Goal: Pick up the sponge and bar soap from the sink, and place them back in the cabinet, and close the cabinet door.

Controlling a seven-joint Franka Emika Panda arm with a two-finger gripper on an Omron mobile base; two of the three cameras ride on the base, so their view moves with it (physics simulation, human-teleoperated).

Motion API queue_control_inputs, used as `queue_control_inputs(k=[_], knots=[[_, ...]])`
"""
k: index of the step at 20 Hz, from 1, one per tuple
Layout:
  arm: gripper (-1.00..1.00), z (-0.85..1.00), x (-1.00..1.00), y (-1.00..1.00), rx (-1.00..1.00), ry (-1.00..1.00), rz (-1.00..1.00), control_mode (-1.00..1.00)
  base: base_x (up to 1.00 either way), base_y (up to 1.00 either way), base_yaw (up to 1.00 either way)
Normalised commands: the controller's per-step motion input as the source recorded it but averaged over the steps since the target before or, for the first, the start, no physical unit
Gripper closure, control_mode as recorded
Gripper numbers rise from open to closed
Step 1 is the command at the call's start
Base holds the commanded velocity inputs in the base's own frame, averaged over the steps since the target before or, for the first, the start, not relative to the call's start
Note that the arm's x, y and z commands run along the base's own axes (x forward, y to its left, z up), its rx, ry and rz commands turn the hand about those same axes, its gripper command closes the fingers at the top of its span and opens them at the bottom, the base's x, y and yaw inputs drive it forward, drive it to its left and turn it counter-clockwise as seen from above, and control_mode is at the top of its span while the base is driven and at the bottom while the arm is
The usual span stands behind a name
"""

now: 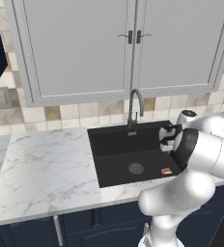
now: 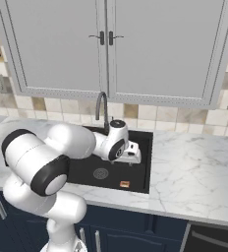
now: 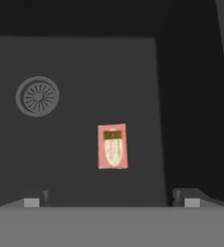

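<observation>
Pincer [image 3: 111,200] open above bar soap [image 3: 112,146].

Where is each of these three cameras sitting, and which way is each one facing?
Left base view: behind the arm on its left, looking forward and down at the sink; the white arm rises lower right.
Right base view: behind on the right, same sink and tap; arm lower left.
Hand view: on the hand, looking down into the basin at the bar soap and drain; open gripper fingertips at the bottom.
All three share the bar soap and drain.
</observation>
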Motion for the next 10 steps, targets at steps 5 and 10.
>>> queue_control_inputs(k=[5,10], knots=[[-1.0,-0.21,0.0,0.0,0.0,0.0,0.0,-1.0,0.0,0.0,0.0],[-1.0,-0.22,0.0,0.0,0.0,0.0,0.0,-1.0,0.0,0.0,0.0]])
